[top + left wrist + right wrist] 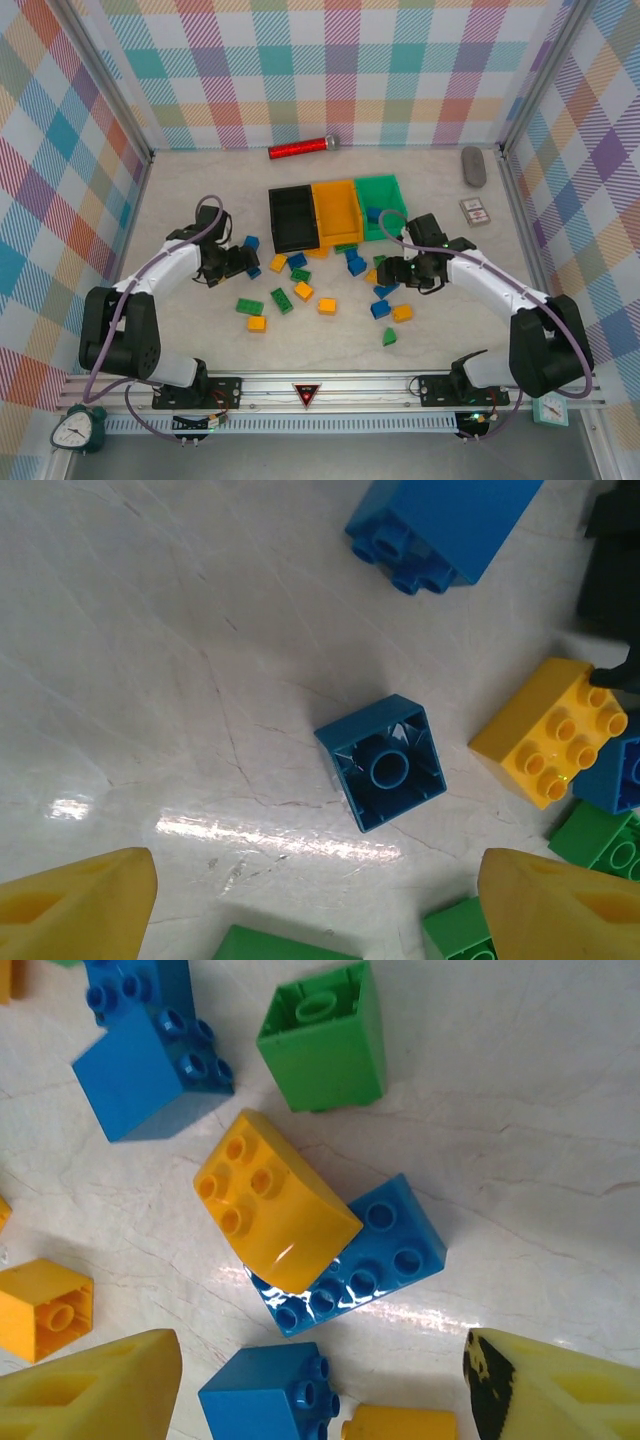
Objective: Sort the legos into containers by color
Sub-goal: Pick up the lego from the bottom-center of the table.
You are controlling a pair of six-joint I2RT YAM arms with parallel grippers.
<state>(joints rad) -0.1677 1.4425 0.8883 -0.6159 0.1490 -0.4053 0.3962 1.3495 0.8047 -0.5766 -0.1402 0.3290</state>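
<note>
Both arms reached forward with elbows bent, forearms angled in toward each other. The left gripper pointed steeply downward, its yellow fingers spread wide apart. The right gripper was tilted downward likewise, its own fingers parted, jaws wide.

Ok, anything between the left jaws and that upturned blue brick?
Nothing covers the blue brick, hollow side up on bare table. Two green bricks sit nearer the open jaws, though; a yellow brick lies apart beside it.
</note>
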